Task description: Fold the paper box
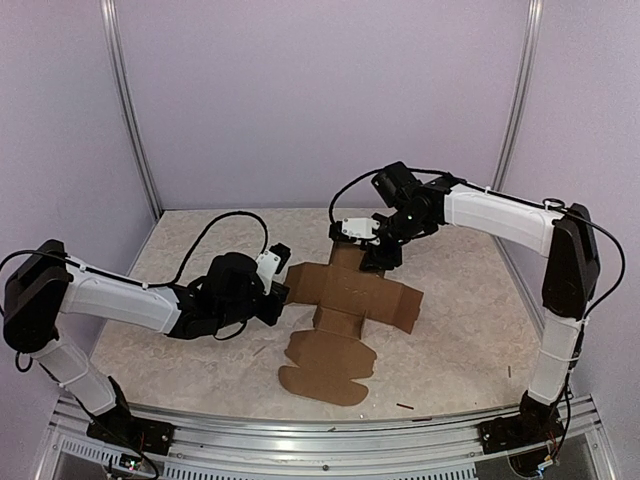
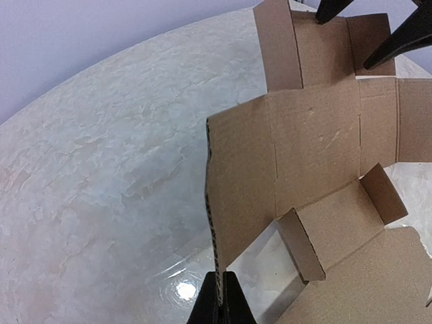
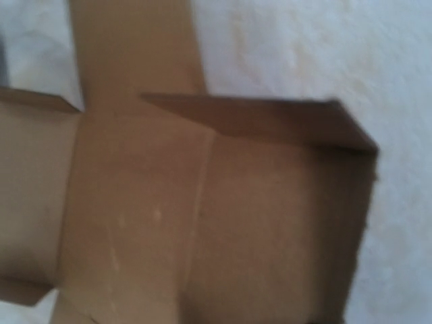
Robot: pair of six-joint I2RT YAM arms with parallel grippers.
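**Table** (image 1: 450, 340): flat surface with a mottled cream, stone-like pattern, closed in by pale lilac walls. It carries everything below.

**Arms:** two white-and-black jointed arms. The left arm (image 1: 110, 295) reaches in low from the left, and the right arm (image 1: 500, 215) bends over from the far right.

**Paper box** (image 1: 350, 290): plain brown cardboard die-cut sheet, cross-shaped, with square panels and a rounded flap at the near end.
- Location: middle of the table, between the two arms.
- Condition: mostly flat and unassembled. The left panel is tilted up off the table, and several small side flaps stand partly raised. The right wrist view, though blurred, shows one short wall upright along a panel edge.

**Left tool** (image 2: 217, 300): black, two-fingered, pressed together on the outer edge of the raised left panel and pinching the card.

**Right tool** (image 1: 378, 258): black, two-fingered. Its fingers are spread and poised over the far panel, as the left wrist view shows. Whether the tips touch the card cannot be told.

**Scrap** (image 1: 404, 406): thin dark stick-like piece near the front edge, well apart from the sheet and no part of the task.

**Step in hand (judgement):** an early stage, raising the first side wall while the open right tool moves over the far panel.

**Next move (judgement):** the left panel needs swinging fully upright along its crease. The right tool should close on the far panel so the sheet does not slide or buckle.
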